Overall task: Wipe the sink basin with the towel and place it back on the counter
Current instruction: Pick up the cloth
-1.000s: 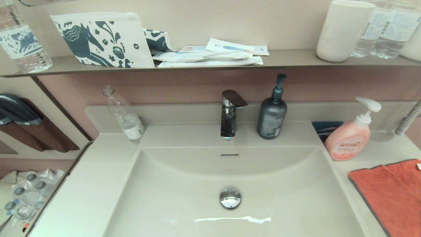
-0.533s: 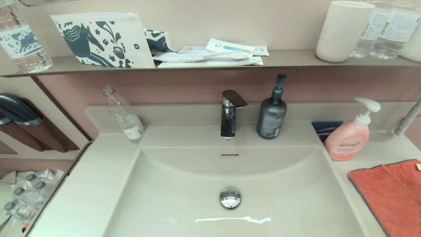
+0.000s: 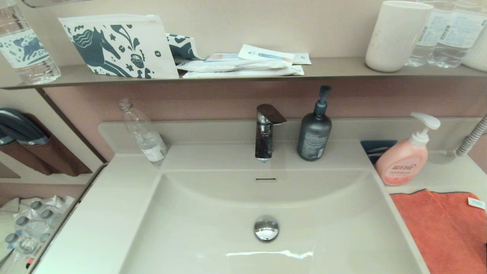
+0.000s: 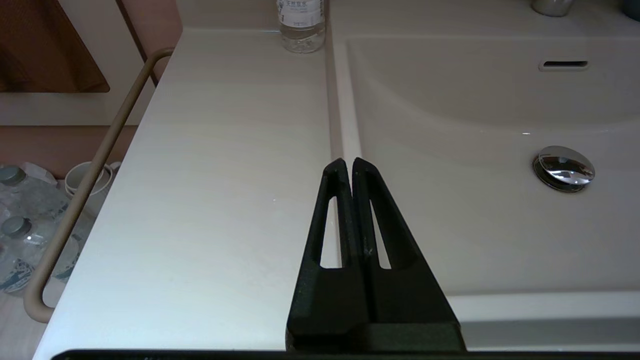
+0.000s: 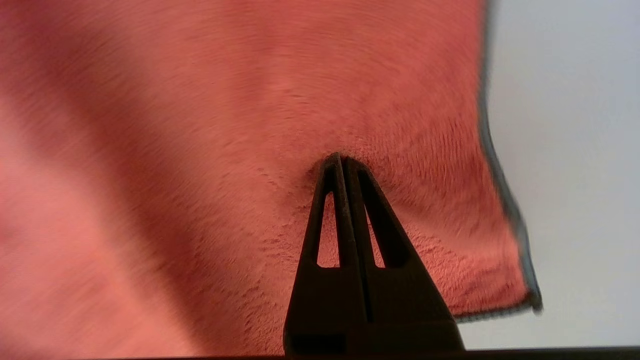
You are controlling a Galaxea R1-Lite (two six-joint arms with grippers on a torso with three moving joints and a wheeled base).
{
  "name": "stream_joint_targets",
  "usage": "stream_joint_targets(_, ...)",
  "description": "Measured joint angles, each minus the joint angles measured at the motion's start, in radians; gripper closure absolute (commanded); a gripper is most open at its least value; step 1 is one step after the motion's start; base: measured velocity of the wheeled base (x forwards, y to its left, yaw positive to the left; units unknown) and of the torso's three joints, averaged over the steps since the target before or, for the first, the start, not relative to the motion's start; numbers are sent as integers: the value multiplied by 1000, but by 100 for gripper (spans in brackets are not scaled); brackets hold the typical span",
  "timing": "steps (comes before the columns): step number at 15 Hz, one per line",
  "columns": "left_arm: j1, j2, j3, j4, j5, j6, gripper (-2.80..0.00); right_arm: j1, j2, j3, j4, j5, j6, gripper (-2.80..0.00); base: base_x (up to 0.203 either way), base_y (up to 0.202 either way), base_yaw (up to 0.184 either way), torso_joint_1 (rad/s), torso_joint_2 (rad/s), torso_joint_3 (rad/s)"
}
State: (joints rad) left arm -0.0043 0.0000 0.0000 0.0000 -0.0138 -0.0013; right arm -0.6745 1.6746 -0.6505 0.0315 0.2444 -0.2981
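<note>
The orange-coral towel lies on the counter right of the sink basin, its left edge at the basin rim. In the right wrist view the towel fills most of the picture, with its dark grey edging at one side. My right gripper is shut, its tips sunk into a pucker of the cloth. My left gripper hangs shut and empty over the left rim between counter and basin. Neither gripper shows in the head view.
A pink soap pump bottle stands just behind the towel. A dark pump bottle, the faucet and a clear bottle line the back ledge. The chrome drain stopper sits mid-basin. A shelf overhangs above.
The towel has slid left toward the basin rim and turned, so its back edge now runs nearly level and its white tag shows further in.
</note>
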Motion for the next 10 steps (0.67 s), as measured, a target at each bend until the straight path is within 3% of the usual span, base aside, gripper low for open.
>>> stream_joint_targets(2, 0, 0, 0, 0, 0, 0, 0, 11, -31, 0, 44, 41, 1, 0, 0, 0, 0, 0, 0, 0)
stream_joint_targets(6, 0, 0, 0, 0, 0, 0, 0, 72, -63, 2, 46, 45, 72, 0, 0, 0, 0, 0, 0, 0)
stream_joint_targets(10, 0, 0, 0, 0, 0, 0, 0, 81, -101, -16, 45, 39, 80, 0, 0, 0, 0, 0, 0, 0)
